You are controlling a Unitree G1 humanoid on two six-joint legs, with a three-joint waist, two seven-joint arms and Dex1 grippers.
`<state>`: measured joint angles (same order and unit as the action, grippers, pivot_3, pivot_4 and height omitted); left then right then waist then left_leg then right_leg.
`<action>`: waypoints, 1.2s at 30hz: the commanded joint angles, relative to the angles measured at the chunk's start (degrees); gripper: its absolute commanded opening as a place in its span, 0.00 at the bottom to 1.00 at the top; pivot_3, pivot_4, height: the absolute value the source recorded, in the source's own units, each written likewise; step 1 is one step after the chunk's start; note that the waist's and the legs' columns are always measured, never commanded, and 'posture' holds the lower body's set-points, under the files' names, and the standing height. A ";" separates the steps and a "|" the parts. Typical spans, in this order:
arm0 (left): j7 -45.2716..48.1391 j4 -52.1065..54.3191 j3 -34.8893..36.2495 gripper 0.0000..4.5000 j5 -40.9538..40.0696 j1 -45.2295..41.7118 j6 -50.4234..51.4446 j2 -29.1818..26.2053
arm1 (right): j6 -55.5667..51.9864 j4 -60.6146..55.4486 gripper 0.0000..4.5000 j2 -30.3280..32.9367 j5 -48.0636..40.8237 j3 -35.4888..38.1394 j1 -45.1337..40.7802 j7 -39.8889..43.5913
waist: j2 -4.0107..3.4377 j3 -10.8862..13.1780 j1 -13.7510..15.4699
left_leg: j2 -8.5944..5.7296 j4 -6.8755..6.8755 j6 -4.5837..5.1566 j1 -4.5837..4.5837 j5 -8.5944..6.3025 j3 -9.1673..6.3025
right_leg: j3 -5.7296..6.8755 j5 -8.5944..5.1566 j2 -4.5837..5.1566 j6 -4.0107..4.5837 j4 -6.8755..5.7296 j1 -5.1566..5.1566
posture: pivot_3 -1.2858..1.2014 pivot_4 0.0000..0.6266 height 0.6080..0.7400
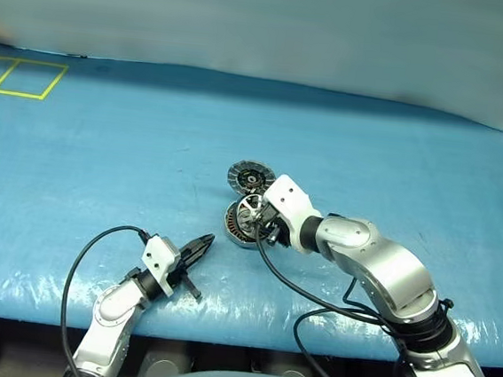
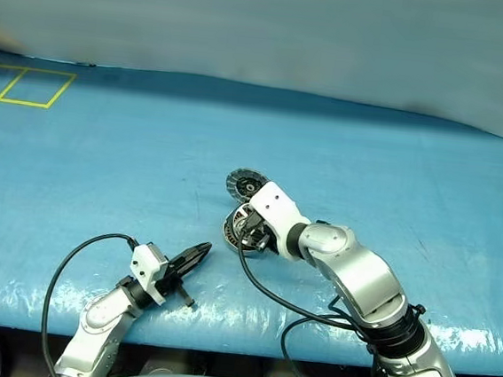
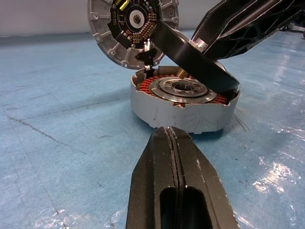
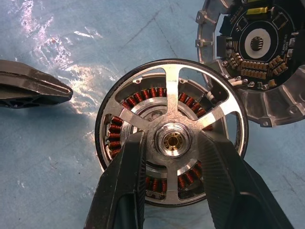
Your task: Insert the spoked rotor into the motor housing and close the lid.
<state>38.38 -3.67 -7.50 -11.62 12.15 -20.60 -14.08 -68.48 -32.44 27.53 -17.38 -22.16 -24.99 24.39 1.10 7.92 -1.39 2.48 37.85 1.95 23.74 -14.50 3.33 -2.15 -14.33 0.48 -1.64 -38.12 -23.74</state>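
Two grippers are on my screens, and I'll start with the left gripper (image 1: 200,246). From the head camera I see it lying low over the blue table cover (image 1: 103,156), its black fingers (image 3: 177,191) pressed together with nothing between them, tips aimed toward the motor parts. Its own wrist camera confirms the fingers are closed along one seam, and puts the motor housing (image 3: 186,112) just past the tips, sitting flat on the cover and not touched by them.

That wrist camera gives me a side-on look the head camera cannot: the spoked rotor (image 3: 190,55) is tilted, one edge down at the right rim of the housing, the other edge raised, so it is not seated. Behind it the lid (image 3: 131,28) stands open, its inner face with the circuit parts turned toward me.

Moving right, the right gripper (image 4: 171,143) reaches down onto the parts. In the head view its fingers are mostly hidden behind the white wrist block. Its wrist camera looks straight down instead: the two fingers are partly spread and clamp the rotor at its centre hub, one on each side. Through the spokes I see the copper windings of the housing beneath. The lid lies just beyond the fingertips, beside the housing.
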 commanded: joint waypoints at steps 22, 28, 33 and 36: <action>-0.70 3.08 -1.24 0.00 0.15 0.13 0.59 -0.16 | -1.35 -0.66 0.59 -2.60 -0.49 1.81 -0.42 -0.73 | -0.02 -0.03 -0.03 | 0.00 0.03 0.01 0.00 -0.01 0.01 | 0.03 0.02 -0.02 -0.03 -0.01 0.00 | 0.52 0.24 1.00; -0.45 3.06 -1.43 0.00 0.00 0.02 0.85 -0.44 | 0.56 1.73 0.20 -7.78 0.33 3.43 1.74 -3.99 | -0.02 -0.03 -0.03 | 0.01 0.04 0.01 0.00 -0.01 0.01 | 0.03 0.02 -0.03 -0.03 -0.03 0.00 | 0.52 0.24 1.00; -0.40 2.94 -1.33 0.00 0.02 -0.08 0.86 -0.49 | 1.95 4.32 0.01 -10.81 1.24 3.20 3.05 -5.98 | -0.02 -0.03 -0.06 | 0.01 0.07 0.01 -0.01 0.00 0.03 | 0.03 0.03 -0.03 -0.05 -0.04 0.01 | 0.52 0.24 1.00; -0.33 2.87 -1.30 0.00 0.00 -0.08 0.79 -0.55 | 3.58 6.80 0.01 -12.15 2.21 2.13 4.12 -6.81 | -0.02 -0.03 -0.07 | 0.00 0.07 0.01 -0.01 0.00 0.04 | 0.03 0.04 -0.03 -0.06 -0.04 0.00 | 0.52 0.24 1.00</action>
<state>37.68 -3.38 -8.53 -11.37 12.17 -19.28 -14.45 -66.70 -26.37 16.02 -15.86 -19.83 -21.21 18.32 1.08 7.89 -1.46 2.49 37.92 1.96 23.72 -14.50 3.36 -2.12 -14.29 0.45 -1.70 -38.16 -23.72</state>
